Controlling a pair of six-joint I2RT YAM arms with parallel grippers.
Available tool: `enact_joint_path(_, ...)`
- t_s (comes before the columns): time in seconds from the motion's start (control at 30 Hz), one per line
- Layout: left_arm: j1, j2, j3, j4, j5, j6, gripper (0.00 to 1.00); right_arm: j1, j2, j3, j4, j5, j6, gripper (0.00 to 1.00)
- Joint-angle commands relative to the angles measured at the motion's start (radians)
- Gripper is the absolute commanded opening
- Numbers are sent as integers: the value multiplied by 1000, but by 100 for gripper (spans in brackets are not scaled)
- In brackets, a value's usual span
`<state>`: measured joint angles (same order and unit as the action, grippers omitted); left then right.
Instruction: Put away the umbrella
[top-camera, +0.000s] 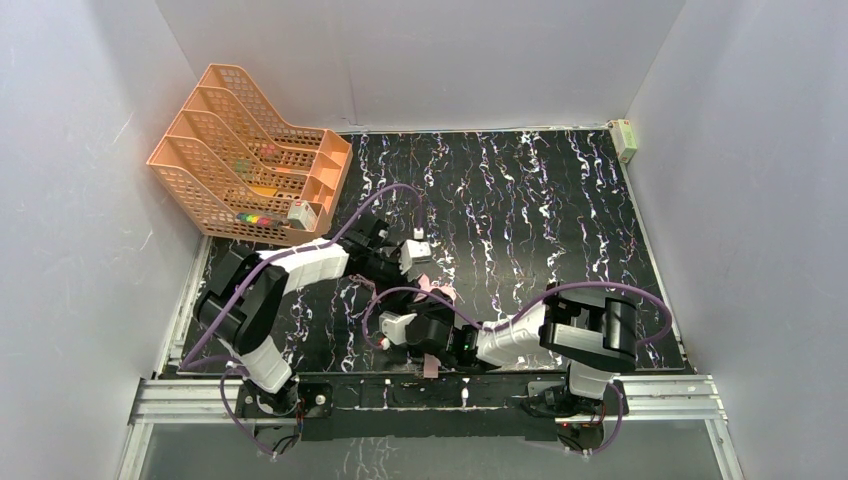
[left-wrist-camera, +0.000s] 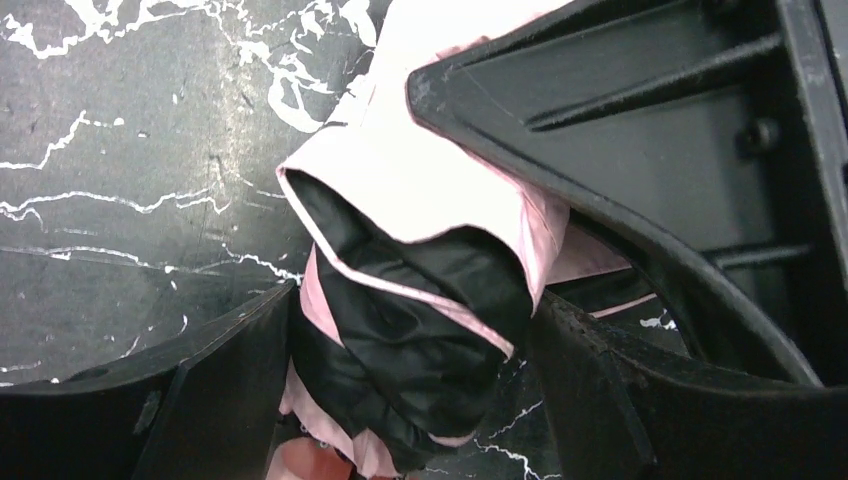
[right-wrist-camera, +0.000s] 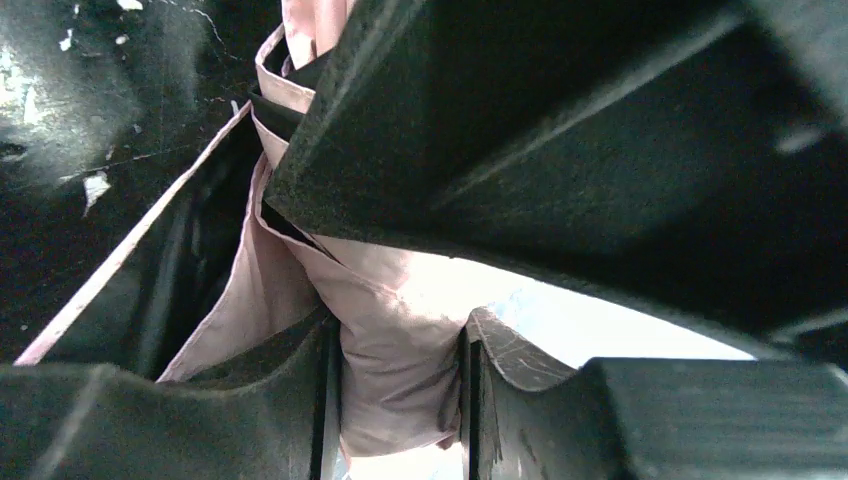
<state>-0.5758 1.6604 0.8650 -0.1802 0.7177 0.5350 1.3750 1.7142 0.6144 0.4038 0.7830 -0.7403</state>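
Observation:
The folded umbrella (top-camera: 437, 291), pale pink outside with black folds, lies on the black marbled table near the front middle, mostly hidden under both grippers. My left gripper (top-camera: 403, 272) reaches in from the left; in the left wrist view (left-wrist-camera: 410, 390) its open jaws are around the bunched black and pink fabric (left-wrist-camera: 420, 300). My right gripper (top-camera: 430, 335) reaches in from the right; in the right wrist view (right-wrist-camera: 400, 390) its jaws pinch a fold of pink fabric (right-wrist-camera: 395, 370). The handle and shaft are hidden.
An orange mesh file rack (top-camera: 250, 150) stands at the back left with a small white box (top-camera: 300, 213) at its front. A small pale block (top-camera: 625, 138) sits in the back right corner. White walls close in three sides.

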Motion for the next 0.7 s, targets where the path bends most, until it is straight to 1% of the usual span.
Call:
enact_joint_path(0.0, -45, 44, 27, -82, -27, 70, 75, 18, 45, -75, -205, -198, 75, 0)
enact_joint_path(0.17, -52, 64, 40, -86, -70, 86, 53, 18, 33, -84, -196, -194, 81, 0)
enact_joint_path(0.27, -53, 55, 43, -90, -84, 80, 44, 17, 23, -92, -185, -185, 84, 0)
enact_joint_path(0.33, -54, 48, 41, -94, -97, 80, 31, 17, 21, -93, -182, -167, 85, 2)
enact_joint_path(0.37, -55, 44, 38, -94, -104, 80, 27, 18, 19, -90, -184, -160, 86, 3)
enact_joint_path(0.4, -55, 39, 35, -92, -109, 79, 22, 18, 17, -88, -185, -156, 85, 7)
enact_joint_path(0.5, -56, 32, 25, -83, -113, 73, 8, 18, 3, -78, -190, -137, 88, 25)
enact_joint_path(0.57, -56, 33, 23, -82, -114, 69, 0, 17, -24, -77, -195, -119, 89, 33)
enact_joint_path(0.63, -58, 34, 21, -82, -120, 69, 0, 18, -65, -76, -207, -106, 93, 43)
enact_joint_path(0.67, -60, 34, 19, -80, -123, 69, 0, 17, -91, -75, -217, -106, 95, 50)
